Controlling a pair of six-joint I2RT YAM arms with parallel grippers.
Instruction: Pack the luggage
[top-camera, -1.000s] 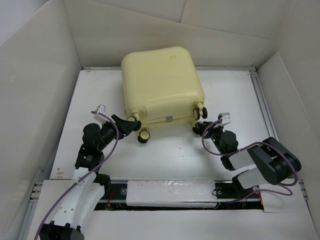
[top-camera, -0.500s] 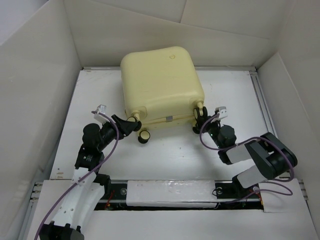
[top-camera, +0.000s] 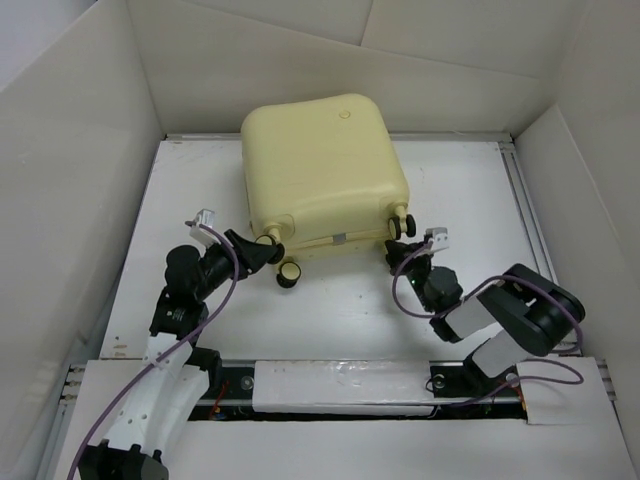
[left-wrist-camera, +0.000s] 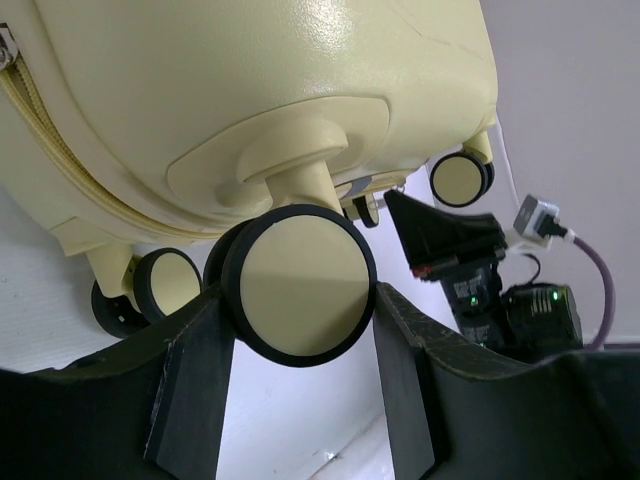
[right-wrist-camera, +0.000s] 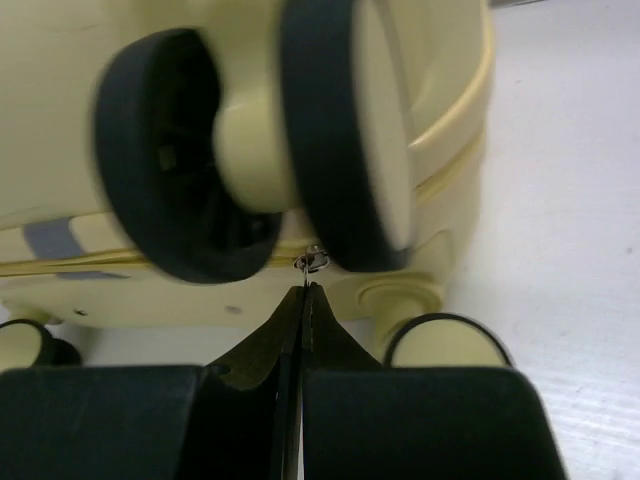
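We start with the white desk (top-camera: 340, 320). The luggage (top-camera: 320, 170) lies flat toward its far side with the two pale yellow shells together and the wheeled end facing the arm bases.

At the near-left corner of the luggage, the left pincer (top-camera: 265, 247) straddles a caster wheel (left-wrist-camera: 300, 285). A finger presses each flank, so we read it as clamped on that wheel.

At the near-right corner of the luggage, the right pincer (right-wrist-camera: 303, 295) sits under another caster (right-wrist-camera: 340, 130). Its fingers are pressed together, with the tips right at the tiny metal zipper pull (right-wrist-camera: 315, 261) on the seam. We cannot tell whether the pull is actually caught between them.

We judge the step in hand to be zipping the luggage shut, with the left arm bracing it. Next, the right pincer needs a sure pinch on the pull. It should then drag steadily along the seam while the left holds the luggage from rolling.
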